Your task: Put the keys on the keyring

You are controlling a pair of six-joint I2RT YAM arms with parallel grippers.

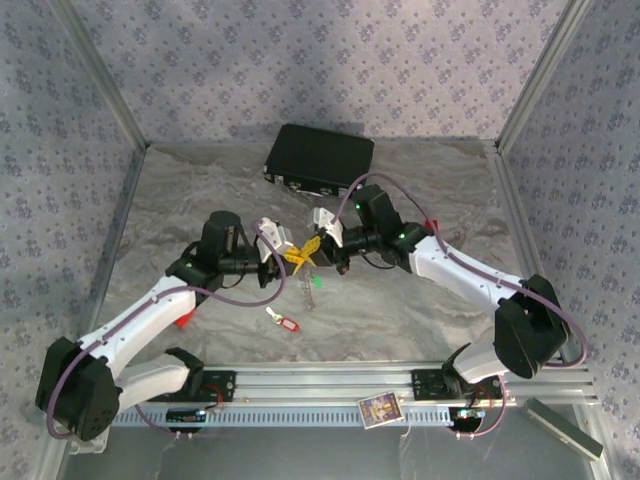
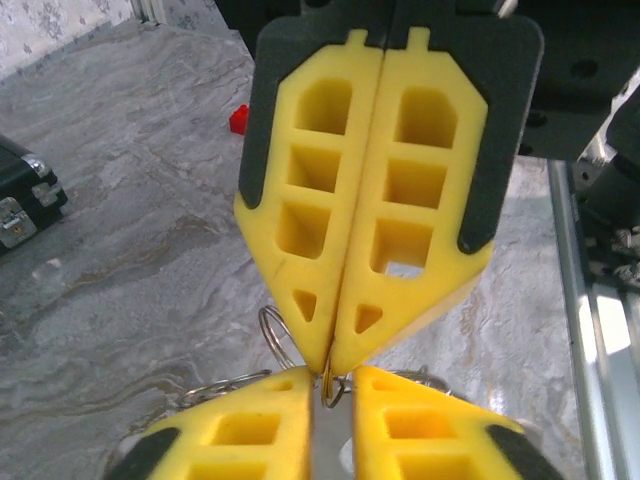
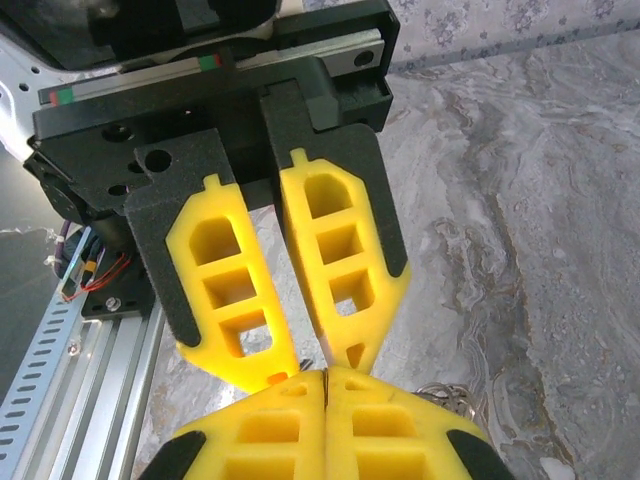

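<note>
**Left arm** (image 1: pixel 140 315): reaches from the near-left base toward mid-tabletop (image 1: pixel 430 320), elbow bent, wrist level. The left gripper (image 1: pixel 297 258) points right. Its fingers stand a narrow gap apart; whether they grip anything cannot be told.

**Right arm** (image 1: pixel 460 270): mirrors the left. The right gripper (image 1: pixel 314 246) meets the left one tip to tip, fingers pressed together on the keyring (image 2: pixel 266 338) wire.

**Green-tagged key** (image 1: pixel 317 282): just below the grippers; cannot tell if lying or hanging.

**Red-tagged key** (image 1: pixel 287 323): flat on the tabletop, nearer the bases.

**Black case** (image 1: pixel 320 160): at the far edge.
</note>
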